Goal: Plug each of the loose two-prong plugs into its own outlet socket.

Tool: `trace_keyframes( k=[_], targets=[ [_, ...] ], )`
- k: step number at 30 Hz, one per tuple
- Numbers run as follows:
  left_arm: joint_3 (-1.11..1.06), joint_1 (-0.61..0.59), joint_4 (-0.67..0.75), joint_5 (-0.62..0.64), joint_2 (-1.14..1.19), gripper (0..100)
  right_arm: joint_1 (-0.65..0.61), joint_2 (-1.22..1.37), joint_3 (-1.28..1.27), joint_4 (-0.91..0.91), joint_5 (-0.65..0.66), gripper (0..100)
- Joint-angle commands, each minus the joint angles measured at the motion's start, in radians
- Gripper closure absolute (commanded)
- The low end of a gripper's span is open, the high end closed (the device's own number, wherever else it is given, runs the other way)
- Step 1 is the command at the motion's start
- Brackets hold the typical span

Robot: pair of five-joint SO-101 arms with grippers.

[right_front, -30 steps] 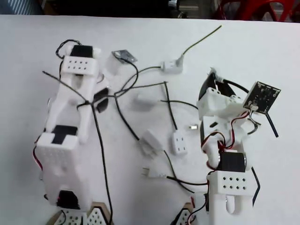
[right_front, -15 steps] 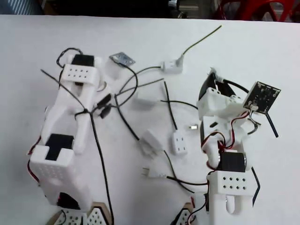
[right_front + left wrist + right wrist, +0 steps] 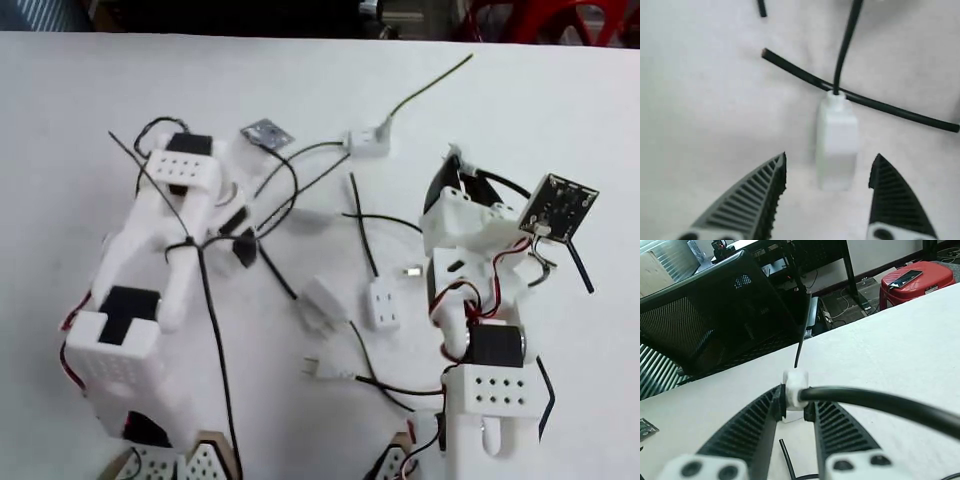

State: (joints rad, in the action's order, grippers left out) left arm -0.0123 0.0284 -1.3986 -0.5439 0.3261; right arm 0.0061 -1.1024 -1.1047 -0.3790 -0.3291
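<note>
1. High view: white counter (image 3: 560, 100) carrying two white arms side by side and a tangle of thin black cords.
2. Left gripper (image 3: 830, 159): jaws spread wide and holding nothing, with one ribbed finger on each side of the white block. In the high view it (image 3: 240, 232) sits on the left half of the counter, pointing toward the middle.
3. White block (image 3: 837, 142): lies flat on the counter between the left jaws. A thin black cord leaves its far end. A thicker black cable (image 3: 890, 107) crosses just behind it. Plug or socket: cannot tell.
4. Right gripper (image 3: 796, 400): closed narrowly on a small white plug (image 3: 796, 382). A thick black lead (image 3: 880, 402) runs from the plug toward the camera.
5. Outlet socket (image 3: 383, 303): mid-counter between the two arms, on a black cord.
6. White plug body (image 3: 322, 300): just beside the outlet socket, apart from it.
7. Two-prong plug (image 3: 322, 369): nearer the arm bases, with its prongs toward the left arm's side.
8. White connector (image 3: 365, 140): on the far part of the counter, on a pale greenish cord.
</note>
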Motion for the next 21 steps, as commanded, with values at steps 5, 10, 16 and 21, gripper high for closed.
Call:
trace_keyframes(
  k=[5, 10, 16, 21],
  targets=[
    [-0.005, -0.113, 0.140, -0.012, -0.062, 73, 0.007, -0.005, 0.006, 0.012, 0.003, 98.1],
    [0.035, -0.147, 0.161, -0.035, 0.016, 73, 0.007, -0.005, 0.000, 0.016, 0.003, 98.1],
    [0.215, -0.194, 0.014, -0.038, 0.079, 73, -0.031, -0.005, -0.003, 0.012, 0.003, 98.1],
    [0.377, -0.173, -0.226, -0.032, -0.012, 73, -0.088, 0.015, -0.003, 0.010, 0.074, 98.1]
  ],
)
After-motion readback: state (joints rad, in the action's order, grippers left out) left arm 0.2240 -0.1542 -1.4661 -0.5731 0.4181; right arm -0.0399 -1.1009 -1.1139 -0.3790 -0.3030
